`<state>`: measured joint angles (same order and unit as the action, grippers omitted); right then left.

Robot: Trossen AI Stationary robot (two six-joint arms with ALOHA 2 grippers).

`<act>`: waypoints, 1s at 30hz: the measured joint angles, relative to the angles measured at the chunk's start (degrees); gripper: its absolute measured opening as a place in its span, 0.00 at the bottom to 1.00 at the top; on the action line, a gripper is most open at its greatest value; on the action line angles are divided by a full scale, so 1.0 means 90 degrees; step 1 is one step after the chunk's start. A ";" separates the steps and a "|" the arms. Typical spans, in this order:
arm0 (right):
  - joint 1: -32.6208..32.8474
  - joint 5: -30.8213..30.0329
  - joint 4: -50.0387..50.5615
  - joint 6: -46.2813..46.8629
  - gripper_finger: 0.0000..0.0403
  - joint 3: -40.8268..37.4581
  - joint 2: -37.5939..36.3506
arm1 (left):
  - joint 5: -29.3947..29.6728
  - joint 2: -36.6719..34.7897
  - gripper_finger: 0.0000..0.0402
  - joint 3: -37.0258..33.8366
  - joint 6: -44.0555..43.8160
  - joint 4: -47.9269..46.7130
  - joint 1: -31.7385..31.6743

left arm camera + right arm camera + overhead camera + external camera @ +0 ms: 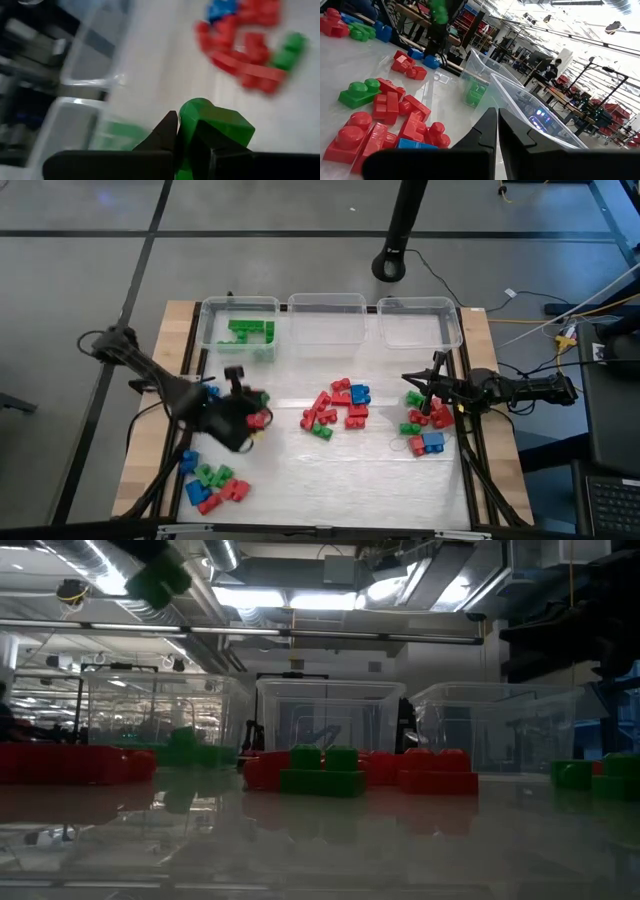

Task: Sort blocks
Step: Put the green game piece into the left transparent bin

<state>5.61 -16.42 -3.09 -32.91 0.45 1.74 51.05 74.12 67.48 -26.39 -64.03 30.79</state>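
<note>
Green plastic, a small studded brick (212, 125), sits pinched in the left claw (243, 402), its two dark fingers closed on the brick's sides. The claw hangs above the table, on the near side of the clear plastic bin at the left end of the row (239, 327), which already holds a cluster of green bricks (250, 331). That bin looks like the place for this one.

To do the drop well, I would say the arm should carry the brick fully over the left bin's near wall before letting go, keep it high enough to clear the rim, and open only once it is above the bin's floor and not over the edge. Releasing low would stop it bouncing out.

Two more clear bins stand beside the left bin, the middle one (327, 317) and the far one (419, 321), both looking empty from above. Out from the left bin toward the table's middle lies a heap of mostly red bricks with a blue and a green among them (337, 408). Farther along, past the middle heap, is another mixed pile (424, 425), and the right claw (428, 392) waits shut just beside it, holding nothing. A fourth mixed cluster (212, 482) lies nearer the front edge of the white table (330, 480), on the left bin's side. Nothing blocks the way to the left bin except its own wall.
</note>
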 joint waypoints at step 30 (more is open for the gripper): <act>0.0000 -0.0055 -0.0005 -0.0552 0.05 0.0001 0.0002 | -0.0574 -0.0502 0.08 -0.0010 0.1644 0.0424 -0.6113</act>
<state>5.61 -16.91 -3.14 -37.87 0.46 1.76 45.89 69.60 67.40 -11.59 -60.21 -24.22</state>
